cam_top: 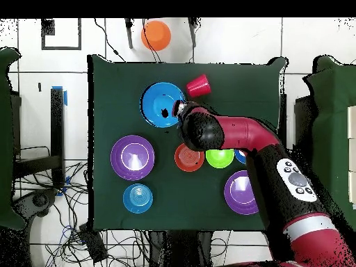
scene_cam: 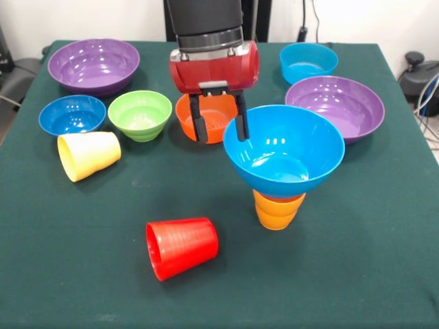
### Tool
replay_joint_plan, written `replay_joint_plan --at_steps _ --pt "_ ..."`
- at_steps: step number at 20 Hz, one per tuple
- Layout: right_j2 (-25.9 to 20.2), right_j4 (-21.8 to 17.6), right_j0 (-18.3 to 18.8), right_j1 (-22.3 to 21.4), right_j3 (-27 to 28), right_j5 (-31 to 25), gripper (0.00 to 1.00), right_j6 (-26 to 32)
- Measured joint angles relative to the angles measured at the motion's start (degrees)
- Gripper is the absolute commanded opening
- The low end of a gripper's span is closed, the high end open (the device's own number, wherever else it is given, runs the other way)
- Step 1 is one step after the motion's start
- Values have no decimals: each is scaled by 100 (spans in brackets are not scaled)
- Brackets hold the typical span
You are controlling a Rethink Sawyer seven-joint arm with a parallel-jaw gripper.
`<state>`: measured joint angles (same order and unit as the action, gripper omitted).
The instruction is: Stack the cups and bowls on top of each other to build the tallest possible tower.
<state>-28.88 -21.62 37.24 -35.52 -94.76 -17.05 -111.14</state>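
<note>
Tablecloth (scene_cam: 357, 274), dark green, carries bowls (scene_cam: 94, 64), cups (scene_cam: 182, 247), cables beyond.

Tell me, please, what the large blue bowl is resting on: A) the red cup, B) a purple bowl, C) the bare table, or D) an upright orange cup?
D: in the front view the large blue bowl sits on top of the upright orange cup, while the red cup lies on its side on the table.

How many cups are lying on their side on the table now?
2. The yellow cup lies in front of the dark blue bowl; the red cup lies nearest the camera. The orange cup stands under the big blue bowl.
</note>
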Motion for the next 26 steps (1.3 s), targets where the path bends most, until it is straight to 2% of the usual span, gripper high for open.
replay_joint_plan --at_steps 8,14,21,26 --pt "0 61 -1 -538 -116 0 100 0" --pt "-49 301 54 -976 -245 -81 100 0" --pt "-81 894 158 -1644 -192 -817 100 0" --pt "-172 1104 245 -1757 89 -1288 100 0"
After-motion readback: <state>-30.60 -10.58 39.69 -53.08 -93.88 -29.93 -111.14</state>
